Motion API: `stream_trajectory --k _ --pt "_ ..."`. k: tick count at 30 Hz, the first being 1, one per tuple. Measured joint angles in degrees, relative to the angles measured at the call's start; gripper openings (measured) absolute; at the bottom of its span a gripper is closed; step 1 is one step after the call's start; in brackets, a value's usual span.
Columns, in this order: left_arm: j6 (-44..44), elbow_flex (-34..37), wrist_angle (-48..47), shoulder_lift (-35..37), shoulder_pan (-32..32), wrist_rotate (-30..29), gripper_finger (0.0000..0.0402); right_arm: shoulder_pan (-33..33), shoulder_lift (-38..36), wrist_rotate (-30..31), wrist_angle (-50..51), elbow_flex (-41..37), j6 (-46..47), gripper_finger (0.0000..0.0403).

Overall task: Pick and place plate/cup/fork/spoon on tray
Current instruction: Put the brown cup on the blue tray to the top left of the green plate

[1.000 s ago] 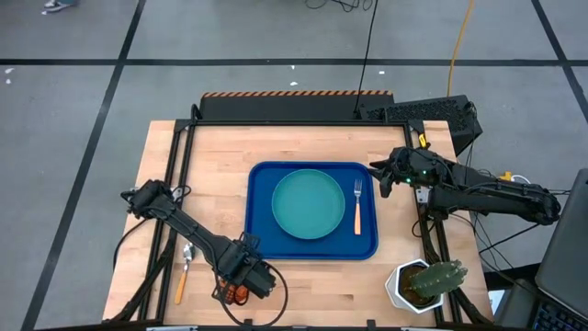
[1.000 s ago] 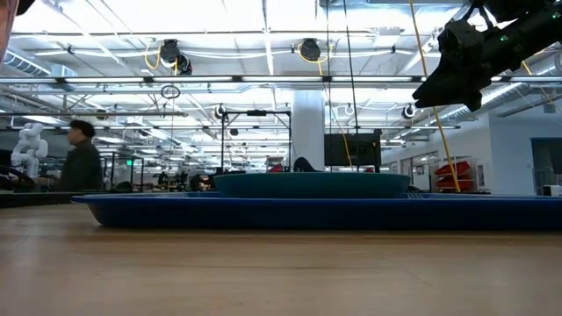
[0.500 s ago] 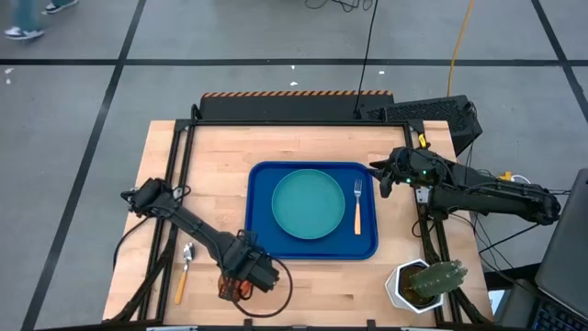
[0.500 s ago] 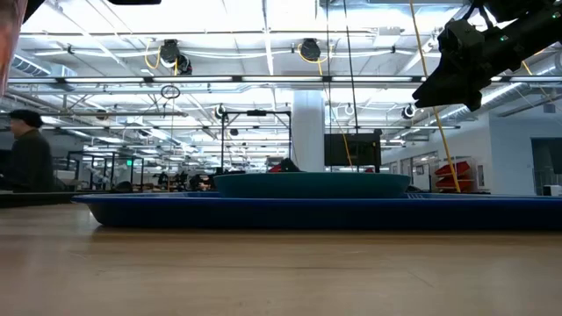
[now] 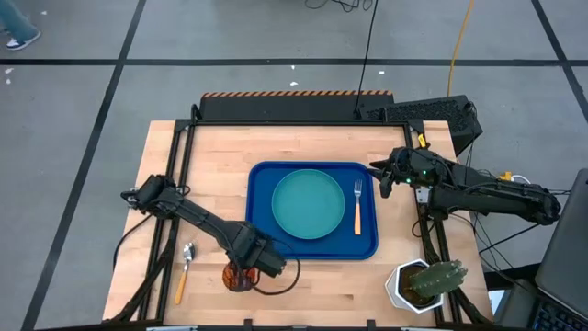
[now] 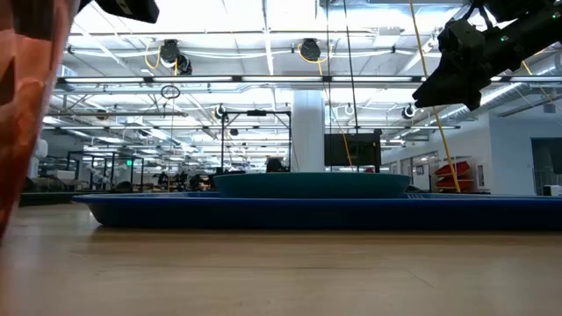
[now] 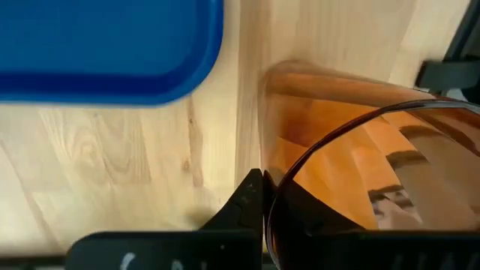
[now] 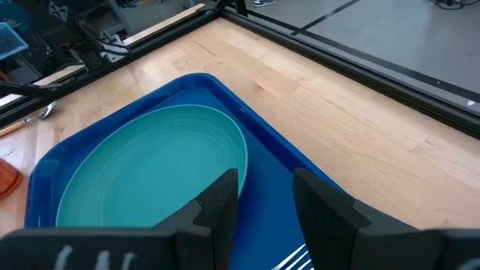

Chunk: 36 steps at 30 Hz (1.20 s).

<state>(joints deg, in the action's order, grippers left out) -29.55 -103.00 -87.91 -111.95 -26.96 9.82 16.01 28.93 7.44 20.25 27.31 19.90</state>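
Left tool (image 5: 246,273) grips cup (image 5: 238,276) beside tray (image 5: 259,241).

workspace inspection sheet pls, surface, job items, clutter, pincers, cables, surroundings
surface: wooden table, bare in front of the tray.
job's things: plate and fork on the blue tray; spoon on the wood off the tray's left; cup near the table's front edge.
clutter: potted cactus at the front right corner.
grippers: left pincer shut on the cup; right pincer open, empty, beside the tray's right edge.
cables: black loop by the left arm; cables along the table's right edge.
surroundings: grey floor with black lines; nobody at the table.
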Motion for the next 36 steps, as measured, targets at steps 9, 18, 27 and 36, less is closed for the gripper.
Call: stream_trajectory --k 9,18,27,36 --pt "-0.88 -4.88 -2.17 1.54 4.55 3.71 0.0007 0.0 0.01 0.28 -0.03 0.0 -0.46 0.0121" --pt "-2.19 -6.1 -2.21 4.91 12.73 -8.11 0.0007 0.0 0.32 0.54 -0.26 0.0 -1.77 0.0121" --pt "-0.76 -6.12 -2.0 8.45 23.3 -8.41 0.0007 0.02 0.68 1.89 -0.24 0.0 -2.86 0.0121" --pt "1.99 -6.16 -2.11 12.14 35.73 -12.98 0.0007 0.02 0.79 3.27 -0.24 0.0 -3.04 0.0121"
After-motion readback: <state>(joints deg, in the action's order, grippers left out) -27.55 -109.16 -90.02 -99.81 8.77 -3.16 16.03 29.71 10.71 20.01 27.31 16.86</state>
